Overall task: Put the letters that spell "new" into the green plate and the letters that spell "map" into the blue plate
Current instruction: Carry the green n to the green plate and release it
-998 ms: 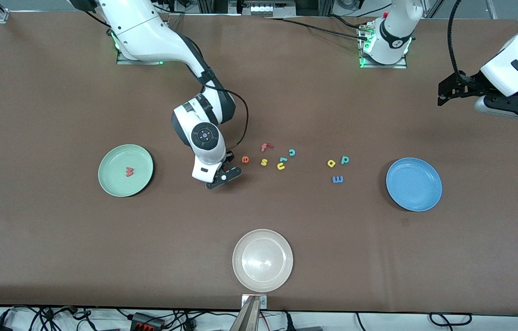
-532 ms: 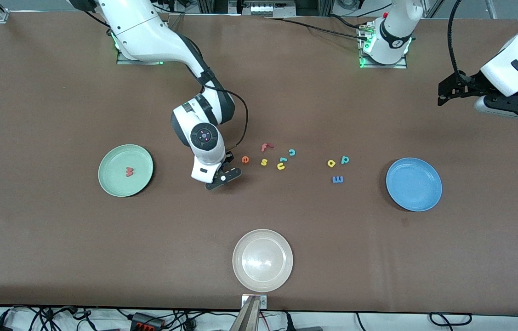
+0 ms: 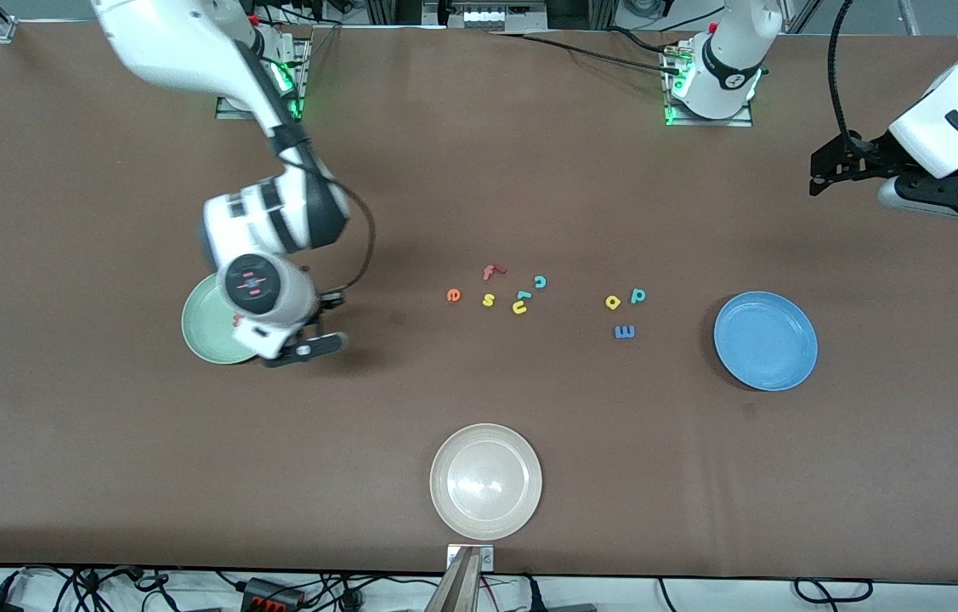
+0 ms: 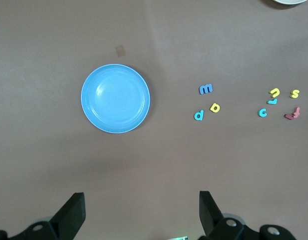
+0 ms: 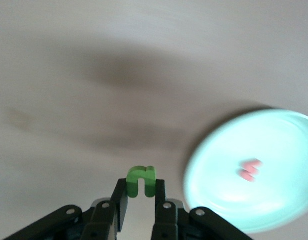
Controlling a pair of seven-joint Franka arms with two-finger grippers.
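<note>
The right gripper (image 5: 140, 200) is clamped on the green n (image 5: 141, 181), its two fingers pinching the letter's legs, and it hangs in the air over the table (image 3: 104, 442) just beside the green plate (image 3: 200, 336), at the plate's edge toward the left arm's end of the table. The salmon-red w (image 5: 249, 170) lies inside the green plate (in the front view the right wrist hides most of it). The orange e (image 3: 453, 295) rests on the table well apart from the green plate, toward the left arm's end, with a yellow s (image 3: 489, 299), a red f (image 3: 491, 272), a yellow u (image 3: 519, 307) and a teal c (image 3: 540, 281) clustered farther that way. Farther again from the green plate lie the yellow a (image 3: 612, 302), the teal p (image 3: 638, 295) and the blue m (image 3: 625, 331), all near the blue plate (image 3: 766, 341), which holds nothing. A cream-white plate (image 3: 485, 482) sits nearer the front camera than the green plate. The left gripper (image 4: 142, 212) waits high over the left arm's end of the table, its fingers spread wide and holding nothing.
</note>
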